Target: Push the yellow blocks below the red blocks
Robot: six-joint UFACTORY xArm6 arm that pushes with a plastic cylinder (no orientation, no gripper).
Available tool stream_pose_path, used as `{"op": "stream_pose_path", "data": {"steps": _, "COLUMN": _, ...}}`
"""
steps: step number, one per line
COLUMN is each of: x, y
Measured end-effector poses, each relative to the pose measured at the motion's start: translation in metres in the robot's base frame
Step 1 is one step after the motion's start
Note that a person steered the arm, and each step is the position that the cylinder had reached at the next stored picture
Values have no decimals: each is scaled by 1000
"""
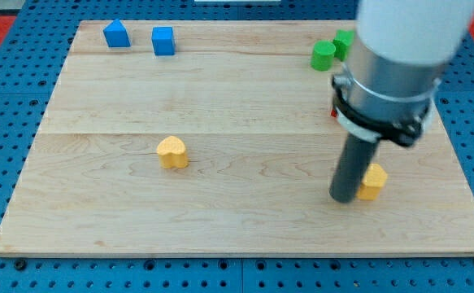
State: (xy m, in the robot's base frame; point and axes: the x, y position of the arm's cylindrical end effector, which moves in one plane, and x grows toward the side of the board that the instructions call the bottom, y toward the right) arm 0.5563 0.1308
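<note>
My arm comes in from the view's top right, a big pale cylinder filling that corner, with a grey collar and a black clamp ring under it, and the dark rod dropping straight down out of that. The rod stands upright, not leaning that I can see. My tip (344, 198) sits on the wooden desk (237, 228) in the lower right part of the board.

Right beside it, on the view's right, is a yellow block (374, 181), small and chunky; part of it is hidden behind the rod, so I cannot name its shape. The tip looks to be touching its left side, or as near as makes no difference. My tool is a plain rod with nothing to spread or press together, so it holds nothing, it only leans against things.

The other yellow block (171, 152), heart-like in outline, lies well apart to the view's left, around the middle of the desk, all on its own.

Red: only a thin sliver of a red block (332, 111) peeks out at the left edge of my collar, above the tip; the rest is hidden behind the arm, shape unknown.

At the view's top right, two green blocks (331, 50) sit touching each other, one round, partly cut off by my arm. At the top left, a blue block with a peaked top (116, 34) and a blue cube (163, 41) stand near each other.
</note>
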Motion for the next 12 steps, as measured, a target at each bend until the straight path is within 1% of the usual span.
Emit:
{"op": "stream_pose_path", "data": {"steps": 1, "x": 1, "y": -90}}
{"op": "stream_pose_path", "data": {"steps": 2, "x": -5, "y": -204}}
{"op": "stream_pose_path", "data": {"steps": 3, "x": -48, "y": -280}}
{"op": "stream_pose_path", "data": {"steps": 4, "x": -96, "y": -279}}
{"op": "stream_pose_path", "data": {"steps": 6, "x": -40, "y": -83}}
{"op": "stream_pose_path", "data": {"steps": 7, "x": -43, "y": -88}}
{"op": "stream_pose_path", "data": {"steps": 8, "x": -31, "y": -134}}
{"op": "stream_pose_path", "data": {"steps": 9, "x": 13, "y": -77}}
{"op": "stream_pose_path", "data": {"steps": 10, "x": 6, "y": -31}}
{"op": "stream_pose_path", "data": {"steps": 11, "x": -8, "y": -7}}
{"op": "stream_pose_path", "data": {"steps": 12, "x": 45, "y": -9}}
